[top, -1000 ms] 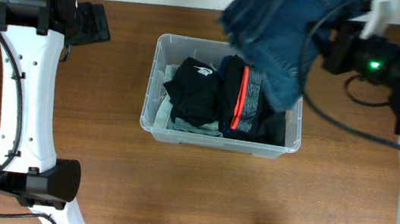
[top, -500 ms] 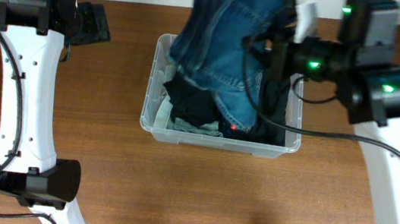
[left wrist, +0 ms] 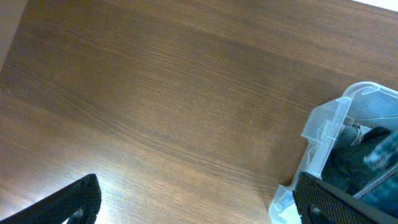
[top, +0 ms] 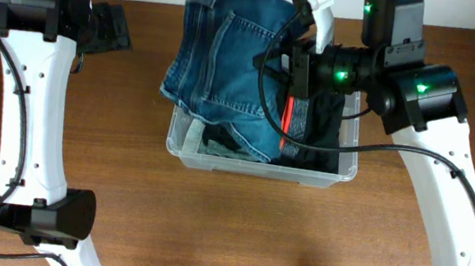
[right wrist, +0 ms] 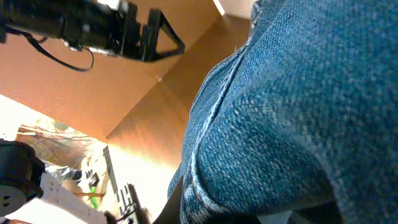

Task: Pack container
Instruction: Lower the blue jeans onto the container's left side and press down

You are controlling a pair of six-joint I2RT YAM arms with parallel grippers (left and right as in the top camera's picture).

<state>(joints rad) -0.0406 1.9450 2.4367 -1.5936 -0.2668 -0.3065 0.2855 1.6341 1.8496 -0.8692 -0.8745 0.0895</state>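
jeans (top: 229, 55): blue denim cloth, rough twill. container (top: 256, 165): clr glossy plastic, smooth. table (top: 234, 233): brown wood, matt, grained.

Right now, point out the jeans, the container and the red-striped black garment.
jeans (top: 228, 59), overhead view, middle of the denim.
container (top: 252, 165), overhead view, front wall.
red-striped black garment (top: 316, 124), overhead view, black fabric.

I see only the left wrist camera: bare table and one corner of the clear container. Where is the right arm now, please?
Observer: The right pincer is above the container, against a pair of blue jeans.
Operator: Are the jeans inside already?
Observer: Only partly. They hang over the rim nearer the left arm and over the back rim.
Operator: What else is inside?
Observer: Black clothes, one with a red stripe.
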